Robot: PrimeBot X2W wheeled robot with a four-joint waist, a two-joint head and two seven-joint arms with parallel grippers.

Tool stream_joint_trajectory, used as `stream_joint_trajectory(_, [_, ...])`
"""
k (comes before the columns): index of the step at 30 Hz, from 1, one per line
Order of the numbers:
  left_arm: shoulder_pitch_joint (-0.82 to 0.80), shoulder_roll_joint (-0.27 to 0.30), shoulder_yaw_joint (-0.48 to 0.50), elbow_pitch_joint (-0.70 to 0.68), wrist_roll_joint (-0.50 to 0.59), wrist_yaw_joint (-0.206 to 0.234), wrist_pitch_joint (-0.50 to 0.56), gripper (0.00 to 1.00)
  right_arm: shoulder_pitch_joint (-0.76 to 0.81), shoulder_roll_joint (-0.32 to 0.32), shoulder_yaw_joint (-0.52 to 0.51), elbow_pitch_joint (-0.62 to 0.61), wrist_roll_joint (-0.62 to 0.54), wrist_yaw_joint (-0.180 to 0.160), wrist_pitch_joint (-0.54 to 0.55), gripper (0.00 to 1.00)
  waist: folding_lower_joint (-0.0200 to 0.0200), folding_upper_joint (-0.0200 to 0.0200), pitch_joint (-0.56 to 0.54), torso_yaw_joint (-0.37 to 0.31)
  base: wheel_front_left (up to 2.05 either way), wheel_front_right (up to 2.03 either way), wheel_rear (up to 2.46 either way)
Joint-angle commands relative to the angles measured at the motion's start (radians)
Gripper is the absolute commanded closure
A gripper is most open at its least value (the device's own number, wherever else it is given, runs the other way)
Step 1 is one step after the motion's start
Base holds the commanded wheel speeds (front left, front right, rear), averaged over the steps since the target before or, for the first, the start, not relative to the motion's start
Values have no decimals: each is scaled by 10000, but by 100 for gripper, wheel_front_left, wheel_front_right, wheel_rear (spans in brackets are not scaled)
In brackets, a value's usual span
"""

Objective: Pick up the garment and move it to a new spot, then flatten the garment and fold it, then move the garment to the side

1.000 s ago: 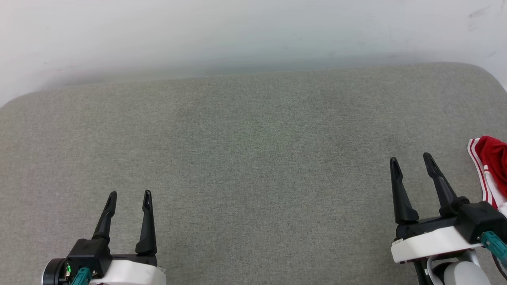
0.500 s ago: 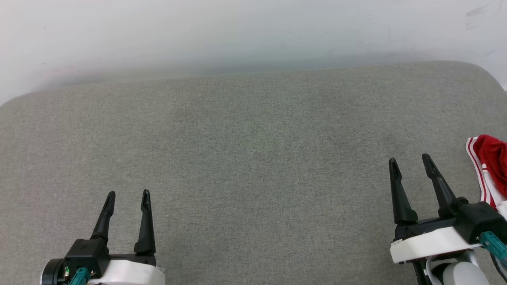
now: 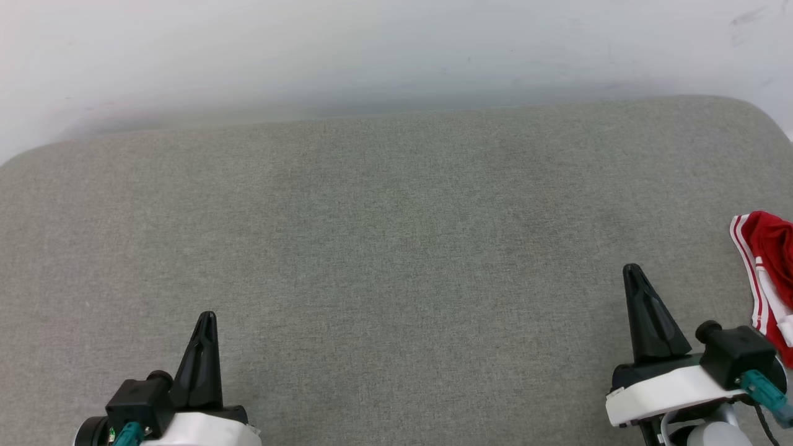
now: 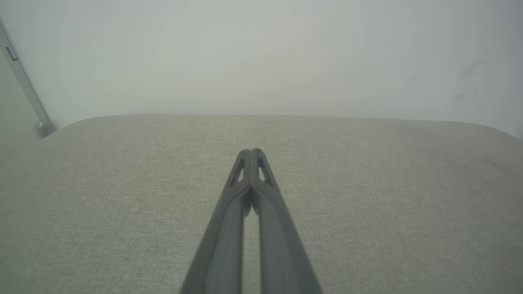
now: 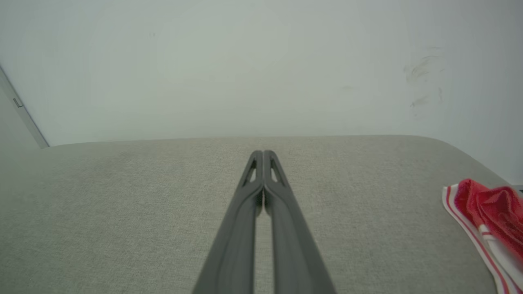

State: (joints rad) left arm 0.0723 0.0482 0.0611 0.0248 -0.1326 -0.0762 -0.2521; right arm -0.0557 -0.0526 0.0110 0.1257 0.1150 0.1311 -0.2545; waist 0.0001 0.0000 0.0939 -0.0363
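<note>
Grey cushion [image 3: 396, 248]; garment [image 3: 770, 248] bunched near closed right gripper [image 3: 632, 270], well apart from closed left gripper [image 3: 206, 316].

Red garment [image 3: 771, 248] (white-striped trim) on grey-green cushion [image 3: 396, 248].

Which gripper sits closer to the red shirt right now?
The right gripper: the garment lies bunched just beside it, while the left gripper is far across the cushion.
</note>
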Motion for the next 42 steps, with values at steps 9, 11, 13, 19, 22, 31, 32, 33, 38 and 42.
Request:
stream_joint_trajectory(9, [-330,54,22,172,-2094,-85,450,100,-155,-129,-21,9,2238,-1,365,100,-1,0,-70,28,0,0,0])
stream_joint_trajectory(11, [-375,61,28,232,-2476,-100,537,100,-172,-148,-27,46,2639,-1,438,100,-1,0,-85,34,0,0,0])
stream_joint_trajectory(13, [-421,68,34,291,-2849,-114,622,100,-186,-166,-34,79,3029,-1,512,100,-1,0,-100,40,0,0,0])
stream_joint_trajectory(19, [-533,83,50,428,-3737,-143,825,100,-218,-204,-56,154,3960,-1,688,100,-1,0,-136,55,0,0,0])
stream_joint_trajectory(22, [-587,90,60,504,-4248,-163,944,100,-235,-224,-72,197,4491,-1,791,100,-1,0,-158,63,0,0,0])
stream_joint_trajectory(31, [-760,109,95,726,-5678,-215,1282,100,-282,-270,-129,319,5969,-2,1094,100,-1,0,-224,90,0,0,0])
stream_joint_trajectory(32, [-775,110,98,751,-5828,-219,1317,100,-288,-274,-136,332,6123,-2,1131,100,-1,0,-232,93,0,0,0])
stream_joint_trajectory(33, [-794,112,103,776,-5974,-224,1354,100,-293,-277,-143,345,6277,-2,1159,100,-1,0,-239,96,0,0,0])
stream_joint_trajectory(38, [-891,119,123,882,-6692,-256,1524,100,-320,-293,-181,408,7020,-2,1320,100,-1,0,-276,110,0,0,0])
stream_joint_trajectory(42, [-950,123,140,969,-7239,-279,1661,100,-340,-304,-210,455,7581,-2,1446,100,-1,0,-305,122,0,0,0])
